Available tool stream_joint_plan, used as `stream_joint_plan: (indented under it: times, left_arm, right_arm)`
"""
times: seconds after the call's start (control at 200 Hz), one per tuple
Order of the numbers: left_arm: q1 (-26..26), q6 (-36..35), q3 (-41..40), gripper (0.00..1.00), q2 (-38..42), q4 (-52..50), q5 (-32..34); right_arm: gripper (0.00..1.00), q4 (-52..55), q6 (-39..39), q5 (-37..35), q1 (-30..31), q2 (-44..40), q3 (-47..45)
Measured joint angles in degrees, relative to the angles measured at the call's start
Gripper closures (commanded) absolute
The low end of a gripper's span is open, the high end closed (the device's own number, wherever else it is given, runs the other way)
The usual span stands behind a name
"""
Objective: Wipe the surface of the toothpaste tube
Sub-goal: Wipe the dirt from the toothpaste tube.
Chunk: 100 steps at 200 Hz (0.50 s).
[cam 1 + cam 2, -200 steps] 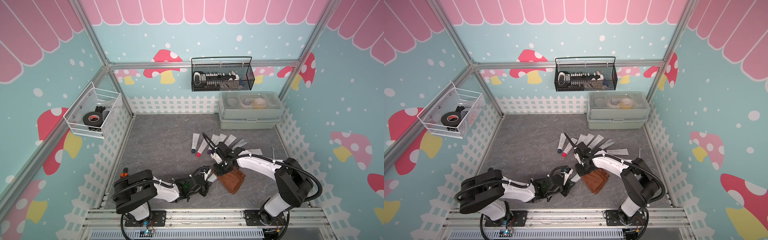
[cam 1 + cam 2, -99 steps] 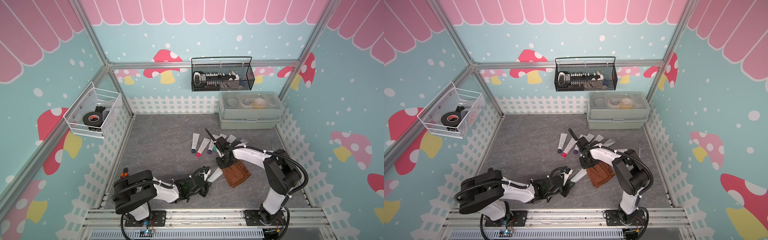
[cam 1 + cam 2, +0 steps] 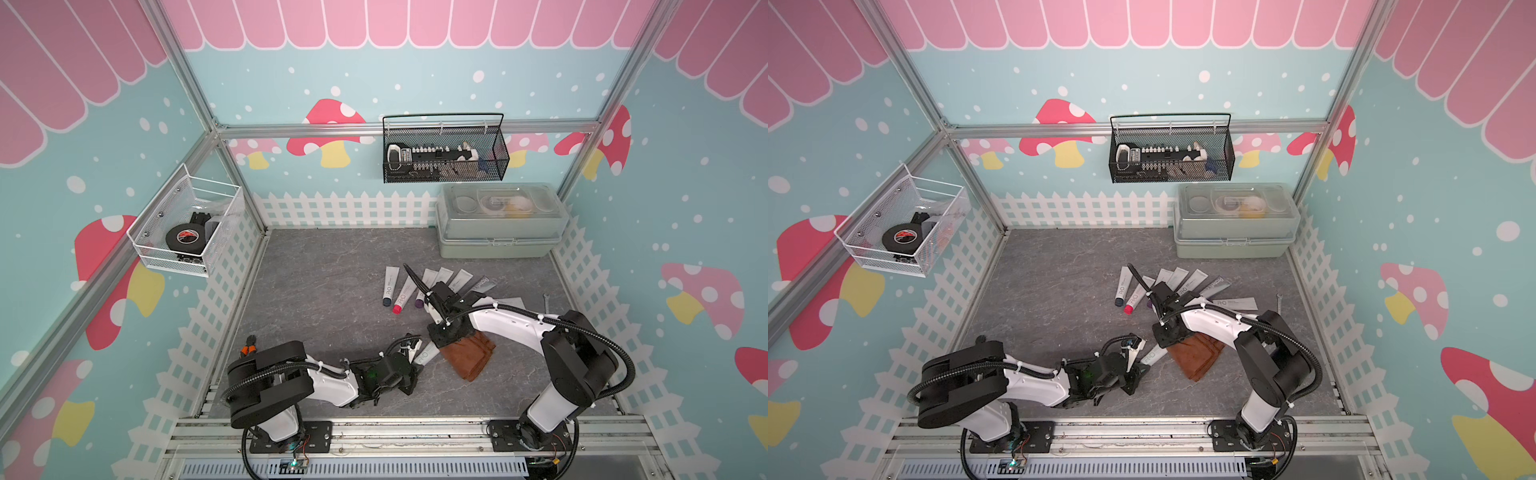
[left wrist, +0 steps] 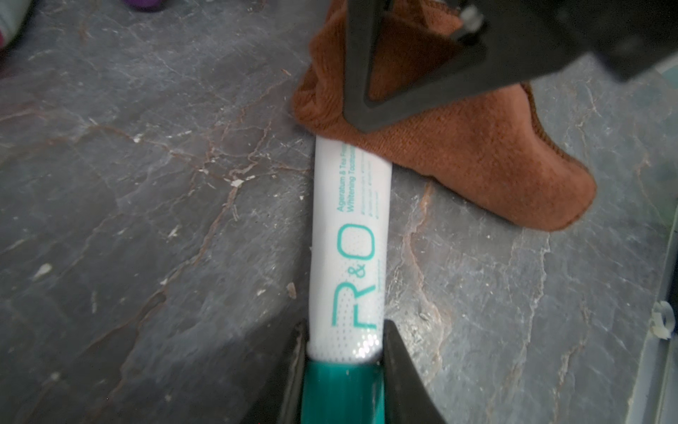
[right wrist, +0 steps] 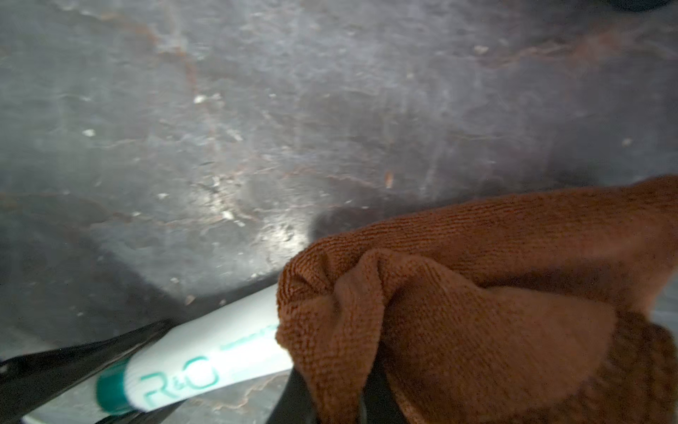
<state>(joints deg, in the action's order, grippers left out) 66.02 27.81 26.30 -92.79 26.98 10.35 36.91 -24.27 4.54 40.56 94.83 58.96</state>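
Within left hand (image 4: 345, 332) grip lies toothpaste tube (image 4: 348, 238).

Teal walls (image 3: 415, 83) with white dots and red and pink mushroom prints, pink scalloped band (image 3: 374, 25) up top. White picket-fence strip (image 3: 345, 208) along the base. Aluminium frame posts (image 3: 195, 83) at the corners, crossbar (image 3: 291, 132) across the back. Floor (image 3: 332, 266) is dark grey slate-look with brownish veins. Black wire basket (image 3: 444, 176) hangs on the crossbar, white wire basket (image 3: 170, 259) on a side wall. Grey-green lidded box (image 3: 498, 247) sits in a back corner. Light is even, with a soft glare patch (image 5: 279, 235) on the floor.
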Motion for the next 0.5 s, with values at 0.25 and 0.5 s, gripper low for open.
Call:
stream_joint_plan:
  times: [0.25,0.5]
  left_arm:
    - [0.1,-0.1,0.9,0.74,0.0,-1.8,0.3]
    - [0.1,0.3,0.5,0.74,0.0,-1.1,0.2]
  right_arm:
    - [0.89,-1.0,0.1,1.0,0.5,0.3,-0.4]
    - [0.89,0.0,-0.1,-3.2,-2.5,4.2,2.7]
